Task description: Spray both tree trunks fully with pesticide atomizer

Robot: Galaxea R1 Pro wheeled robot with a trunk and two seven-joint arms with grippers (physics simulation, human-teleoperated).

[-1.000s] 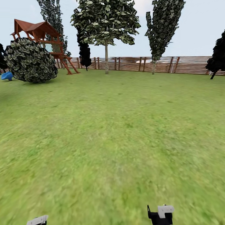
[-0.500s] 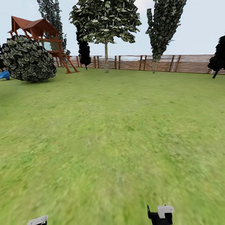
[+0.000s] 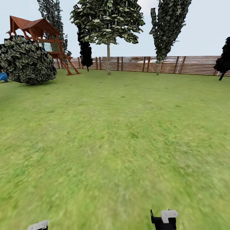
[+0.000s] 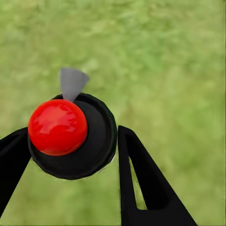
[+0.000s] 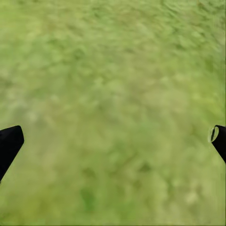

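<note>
My left gripper (image 4: 70,136) is shut on the pesticide atomizer (image 4: 57,127), whose red ball sits on a round black cap with a grey nozzle, above grass. In the head view the left gripper (image 3: 38,225) and the right gripper (image 3: 164,218) peek in at the lower edge. The right gripper (image 5: 113,136) is open, its black fingers spread wide over bare lawn. Far ahead by the fence stands a tree (image 3: 108,19) with a straight grey-tan tree trunk (image 3: 108,60). To its right is a narrower tall tree (image 3: 167,25) on a thin trunk (image 3: 158,68).
A wide green lawn (image 3: 115,134) stretches to a brown slatted fence (image 3: 191,65). A big round shrub (image 3: 27,60), a red wooden play tower (image 3: 41,35) and a blue object (image 3: 3,76) stand at the far left. Near-black cypresses (image 3: 85,52) rise by the fence.
The whole head view has shifted a little: shrub, play tower and fence have slid slightly left and up. Both grippers keep the same place in the picture.
</note>
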